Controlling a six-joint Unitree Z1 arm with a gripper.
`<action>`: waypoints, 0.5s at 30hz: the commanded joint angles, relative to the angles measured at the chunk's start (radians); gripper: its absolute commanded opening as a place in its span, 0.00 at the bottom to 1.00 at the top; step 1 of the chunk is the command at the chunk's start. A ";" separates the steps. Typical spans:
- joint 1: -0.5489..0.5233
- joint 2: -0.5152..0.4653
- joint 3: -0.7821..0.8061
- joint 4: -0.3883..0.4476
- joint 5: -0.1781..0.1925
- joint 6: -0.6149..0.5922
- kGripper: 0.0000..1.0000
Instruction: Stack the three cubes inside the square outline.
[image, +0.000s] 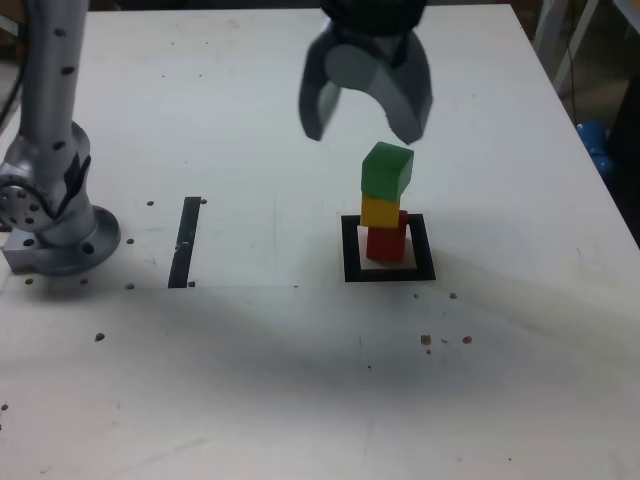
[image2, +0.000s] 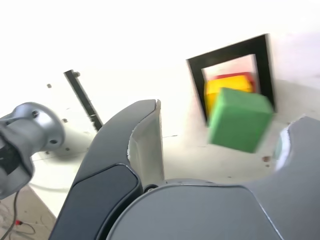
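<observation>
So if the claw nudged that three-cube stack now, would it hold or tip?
Probably tip. The green cube sits twisted and offset on the yellow cube, overhanging. The column is narrow and tall on the red cube; the cubes look rigid, so they would likely tumble apart.

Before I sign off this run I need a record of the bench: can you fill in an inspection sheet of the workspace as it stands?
Surface: white table, a few small dark specks, shadow across the near part.
Job's things: red cube inside the black square outline; yellow cube on it; green cube on top, turned and sitting off-centre.
Clutter: thin black strip on the exterior view's left of the outline.
Grippers: gripper open, above the stack, touching no cube.
Cables: thin wires off the table edge in the wrist view.
Surroundings: arm base at the exterior view's left; blue object and white frame beyond the table on the right.
</observation>
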 joint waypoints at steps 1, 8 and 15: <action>-0.001 -0.037 0.040 0.001 0.007 -0.014 1.00; -0.001 -0.178 0.309 -0.075 0.020 -0.084 1.00; -0.001 -0.285 0.590 -0.222 0.009 -0.143 1.00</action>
